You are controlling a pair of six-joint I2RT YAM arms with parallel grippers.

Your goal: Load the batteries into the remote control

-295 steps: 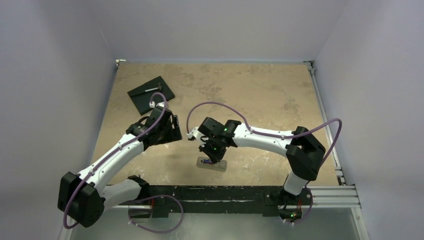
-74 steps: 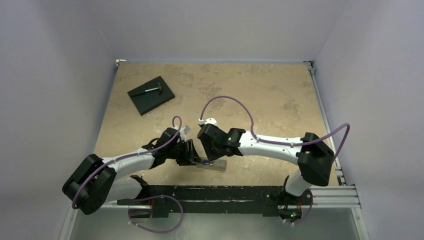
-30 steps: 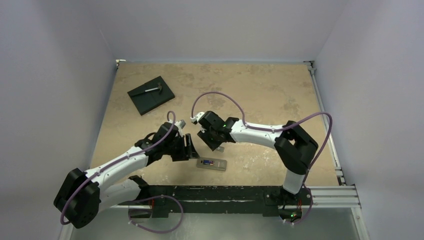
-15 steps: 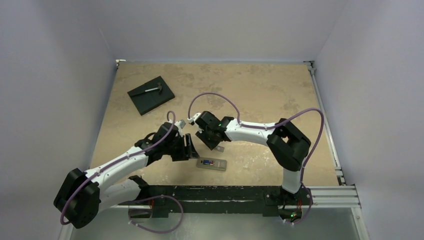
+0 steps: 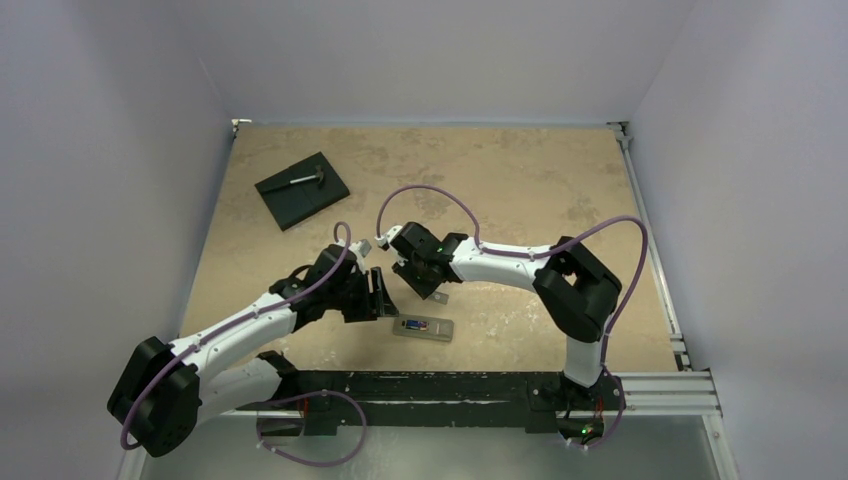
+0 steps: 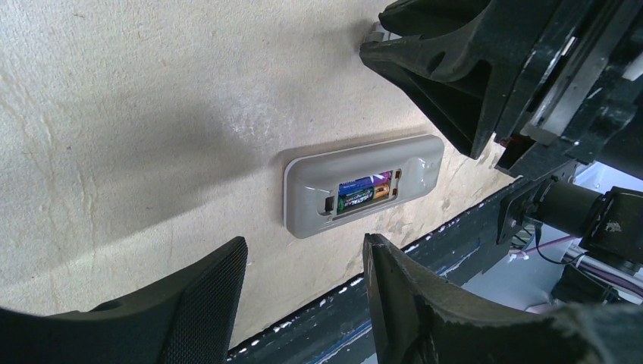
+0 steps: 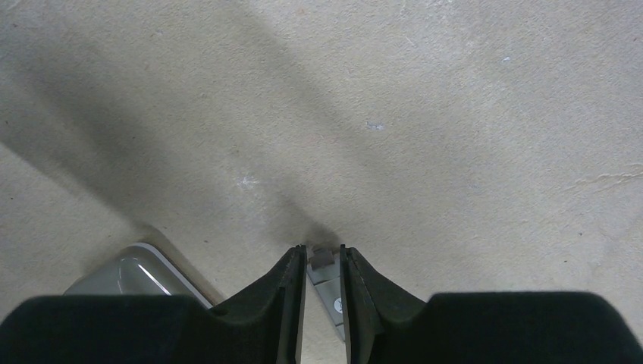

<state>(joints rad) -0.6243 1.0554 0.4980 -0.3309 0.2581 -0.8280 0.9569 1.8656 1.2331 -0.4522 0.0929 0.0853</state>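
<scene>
The remote control (image 5: 428, 329) lies grey back up near the table's front edge, its recess uncovered. In the left wrist view the remote control (image 6: 311, 178) shows the batteries (image 6: 365, 192) lying side by side in that recess, one bluish-purple, one gold-tinted. My left gripper (image 5: 378, 295) hovers just left of it, open and empty (image 6: 303, 250). My right gripper (image 5: 437, 293) points down just behind the remote. Its fingers stand close on either side of a small flat grey cover (image 7: 324, 271) on the table, with slim gaps showing. A corner of the remote (image 7: 136, 277) shows at lower left.
A black square slab (image 5: 322, 195) with a small grey hammer-like tool (image 5: 305, 179) lies at the back left. A black rail (image 5: 430, 385) runs along the front edge just below the remote. The two grippers are close together, with the right gripper (image 6: 485, 68) filling the left wrist view's top right.
The right gripper has shifted slightly left and its jaws have widened around the grey cover. The left arm has moved lower and closer to the remote, which has not moved.
</scene>
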